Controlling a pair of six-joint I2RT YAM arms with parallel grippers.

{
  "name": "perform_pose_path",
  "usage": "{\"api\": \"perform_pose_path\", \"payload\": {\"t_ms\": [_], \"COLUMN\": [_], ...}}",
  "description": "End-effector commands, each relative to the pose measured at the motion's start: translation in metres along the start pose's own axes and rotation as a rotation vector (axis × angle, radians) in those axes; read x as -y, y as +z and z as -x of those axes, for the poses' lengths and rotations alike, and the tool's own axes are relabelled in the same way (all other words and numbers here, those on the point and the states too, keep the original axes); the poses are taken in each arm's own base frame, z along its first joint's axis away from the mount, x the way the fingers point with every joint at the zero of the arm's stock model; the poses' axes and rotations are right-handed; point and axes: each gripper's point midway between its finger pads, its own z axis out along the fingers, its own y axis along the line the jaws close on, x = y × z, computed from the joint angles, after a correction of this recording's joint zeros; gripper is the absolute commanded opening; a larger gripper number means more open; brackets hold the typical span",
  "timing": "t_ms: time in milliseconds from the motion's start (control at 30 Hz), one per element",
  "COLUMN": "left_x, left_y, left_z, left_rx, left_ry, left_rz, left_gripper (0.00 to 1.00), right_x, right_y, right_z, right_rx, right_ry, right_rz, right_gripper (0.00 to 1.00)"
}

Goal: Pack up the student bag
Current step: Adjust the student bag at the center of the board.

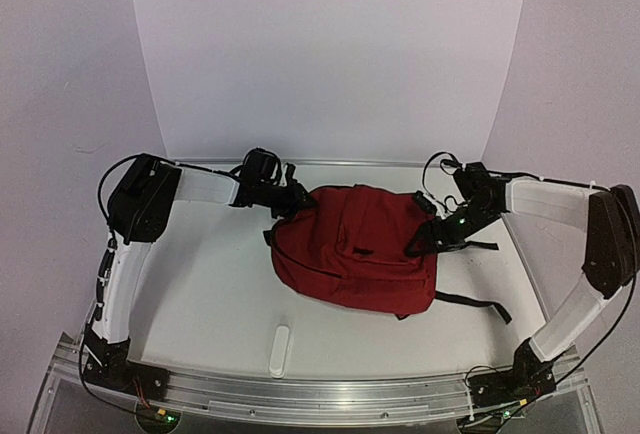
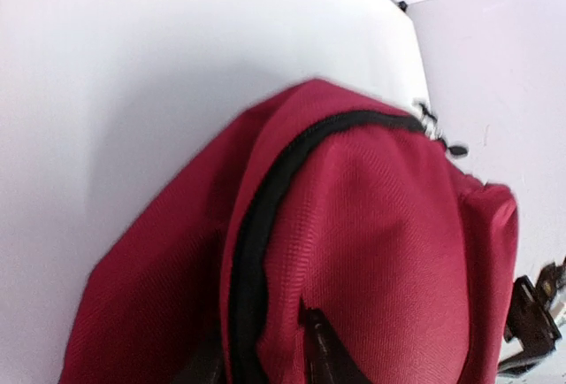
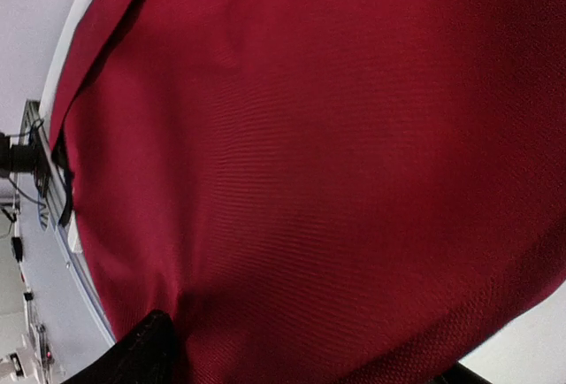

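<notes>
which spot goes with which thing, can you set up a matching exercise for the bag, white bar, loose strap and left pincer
Things:
1 bag
2 white bar
3 loose strap
4 left pincer

Places:
a near the front edge of the table
b at the bag's far left corner
c middle of the table
d trailing from the bag's near right corner

Pairs: 1-c; 2-a; 3-d; 4-b

One high view, two close.
Top camera looks down from behind; both wrist cameras crowd the student bag [image 1: 358,249], which all share.
</notes>
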Motion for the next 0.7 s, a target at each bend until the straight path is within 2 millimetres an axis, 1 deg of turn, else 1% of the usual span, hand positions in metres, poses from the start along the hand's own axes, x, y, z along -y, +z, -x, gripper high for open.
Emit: {"api": "perform_pose_path", "payload": {"t_ms": [0,33,100,133,167,200,267,333,467,567,667], "left_x": [0.015,0.015,0.026,0.029,0.028,0.035,0.041,0.048,0.075,0.095,0.107], "left_y": [-0.026,-0.032,-0.052,-0.060,-0.069,-0.081,-0.099,-0.111,-0.125,-0.124,-0.116], "left_z": [0.045,0.043,0.042,0.038,0.028,0.026,0.012,-0.006,-0.049,-0.079,-0.098], "left_rx": [0.079,0.079,0.096,0.100,0.100,0.121,0.139,0.140,0.125,0.097,0.062], "left_ry": [0.057,0.069,0.094,0.099,0.098,0.114,0.146,0.189,0.309,0.369,0.322], "left_rz": [-0.023,-0.008,0.011,0.015,0.029,0.030,0.056,0.071,0.018,-0.046,-0.134], "left_gripper": [0.40,0.44,0.52,0.54,0.57,0.60,0.65,0.68,0.70,0.69,0.65], "right_x": [-0.039,-0.035,-0.026,-0.027,-0.029,-0.032,-0.041,-0.054,-0.083,-0.101,-0.115], "right_y": [-0.016,-0.022,-0.038,-0.047,-0.054,-0.059,-0.066,-0.065,-0.050,-0.033,-0.015], "right_z": [-0.011,-0.006,0.009,0.019,0.027,0.034,0.047,0.054,0.058,0.056,0.054], "right_rx": [-0.027,-0.019,0.003,0.022,0.042,0.059,0.086,0.084,0.055,0.010,-0.032], "right_ry": [-0.163,-0.194,-0.280,-0.315,-0.340,-0.360,-0.390,-0.424,-0.461,-0.472,-0.471], "right_rz": [-0.003,-0.053,-0.169,-0.201,-0.218,-0.225,-0.219,-0.194,-0.102,-0.031,0.008], "right_gripper": [0.78,0.78,0.78,0.78,0.78,0.78,0.79,0.79,0.75,0.69,0.61]}}
